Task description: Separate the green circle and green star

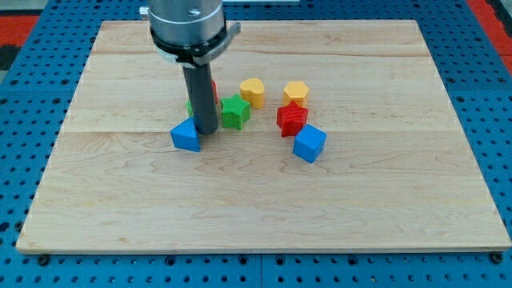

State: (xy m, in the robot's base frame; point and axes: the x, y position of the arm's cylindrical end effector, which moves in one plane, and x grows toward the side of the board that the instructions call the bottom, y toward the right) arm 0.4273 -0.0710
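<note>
The board (264, 216) is a pale wooden panel, and all blocks lie in its upper middle. Working near to far: the blue cube (310, 143) is nearest, at 5 o'clock of the red star (292, 118) and just touching it. The blue block (186, 135), wedge-like in shape, sits at 8 o'clock of my tip (207, 131) and appears to touch it. The tool is a plain rod with nothing to open or close; it clamps on nothing and rests upright on the board. The green star (234, 112) lies at 2 o'clock of the tip, just beside the rod. The green circle (190, 105) shows only as a sliver at the rod's 10 o'clock edge, mostly hidden, so its shape cannot be confirmed. The rod thus stands between the two green blocks, a placement that suits wedging them apart; a small gap already seems present, though whether they touch behind the rod cannot be told. Farther back, a red block (214, 87) peeks out at the rod's right edge, shape hidden. Farthest are two yellow blocks (253, 91) (295, 92), a heart and an apparent hexagon. Count: two blue, two green, two red, two yellow, eight in total.
</note>
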